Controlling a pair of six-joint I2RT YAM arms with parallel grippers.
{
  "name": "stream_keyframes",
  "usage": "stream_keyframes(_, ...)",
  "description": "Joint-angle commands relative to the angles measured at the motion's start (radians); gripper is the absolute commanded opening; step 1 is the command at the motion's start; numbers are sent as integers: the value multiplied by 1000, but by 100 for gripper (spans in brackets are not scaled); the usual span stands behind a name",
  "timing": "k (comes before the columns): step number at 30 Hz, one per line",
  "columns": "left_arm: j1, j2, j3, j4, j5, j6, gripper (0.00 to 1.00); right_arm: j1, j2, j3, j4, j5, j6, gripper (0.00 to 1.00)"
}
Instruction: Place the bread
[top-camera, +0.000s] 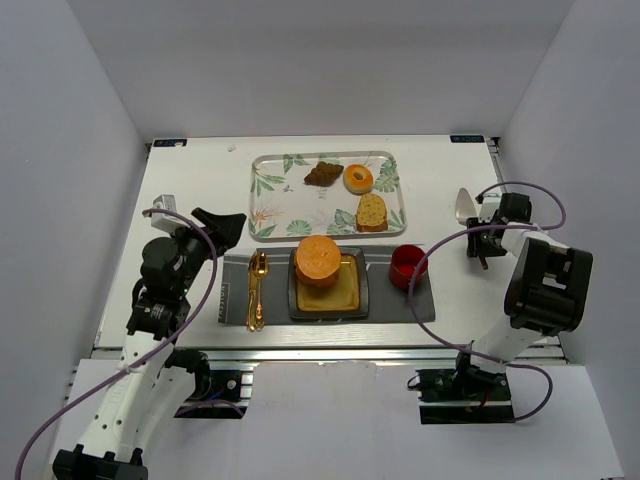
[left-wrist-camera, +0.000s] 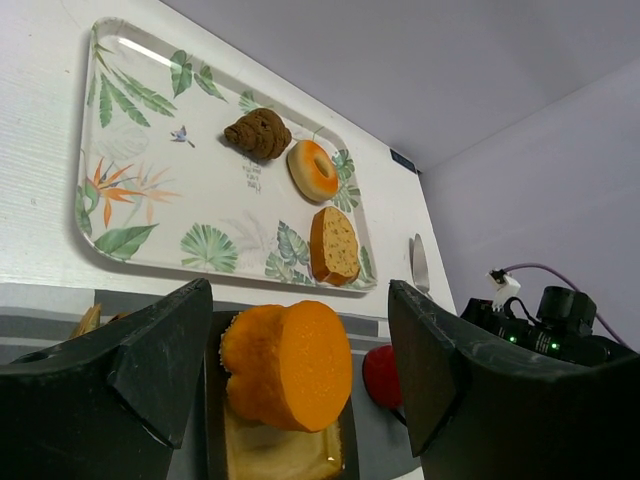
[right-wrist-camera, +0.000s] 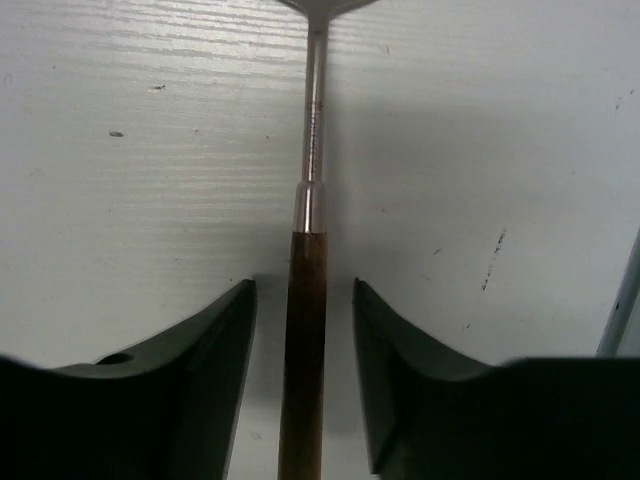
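The bread is a thick round orange bun. It leans tilted on the far part of a dark square plate that has a pale yellow inside. It also shows in the left wrist view. My left gripper is open and empty, to the left of the plate and apart from the bread; in its own view the bread sits ahead between the jaws. My right gripper is open at the table's right side, its jaws on either side of a cake server's brown handle without touching it.
A leaf-patterned tray at the back holds a brown pastry, a ring donut and a speckled slice. A grey mat carries the plate, gold cutlery and a red cup.
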Motion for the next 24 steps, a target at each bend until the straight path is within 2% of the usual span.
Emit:
stream_keyframes(1, 3, 6, -3, 19, 3, 12, 80, -28, -8, 54, -44, -82, -54, 63)
stream_keyframes(5, 5, 12, 5, 16, 0, 21, 80, -40, -60, 115, -93, -88, -68, 89)
stream_keyframes(12, 3, 23, -8, 36, 7, 18, 81, -35, -161, 279, -138, -131, 2, 89)
stream_keyframes(15, 5, 41, 9, 35, 9, 31, 81, -17, -138, 400, -175, -128, 77, 89)
stream_keyframes(19, 3, 54, 17, 44, 15, 35, 82, 9, -86, 555, -239, -224, 123, 89)
stream_keyframes(24, 3, 45, 24, 36, 19, 32, 81, 107, -71, 632, -261, -316, 111, 89)
